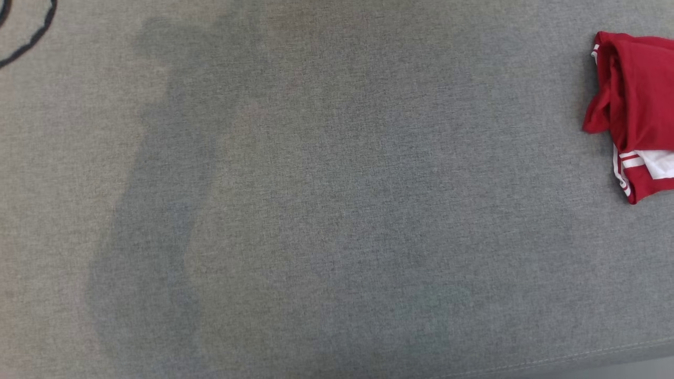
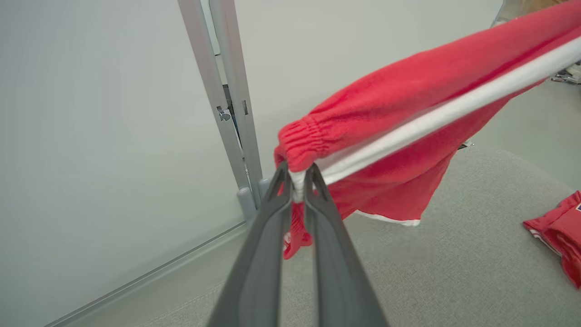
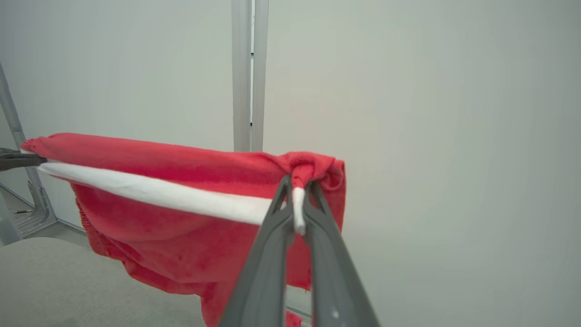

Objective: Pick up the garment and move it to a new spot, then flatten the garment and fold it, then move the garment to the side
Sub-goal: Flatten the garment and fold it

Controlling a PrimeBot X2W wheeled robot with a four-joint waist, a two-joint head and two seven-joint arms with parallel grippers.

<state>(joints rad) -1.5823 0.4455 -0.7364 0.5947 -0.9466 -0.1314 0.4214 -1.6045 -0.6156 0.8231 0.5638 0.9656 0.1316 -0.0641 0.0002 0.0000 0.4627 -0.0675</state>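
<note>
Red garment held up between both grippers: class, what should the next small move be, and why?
Probably lower both ends together onto the grey surface. The left gripper and right gripper each pinch one end of the red garment, which hangs stretched above it, not yet laid flat.

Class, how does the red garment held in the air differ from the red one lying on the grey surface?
The held garment hangs stretched between the left end effector and right end effector; the lying garment rests on the grey surface, untouched. The held garment is pulled long; the lying garment is folded up. Both are red with white stripes.
</note>
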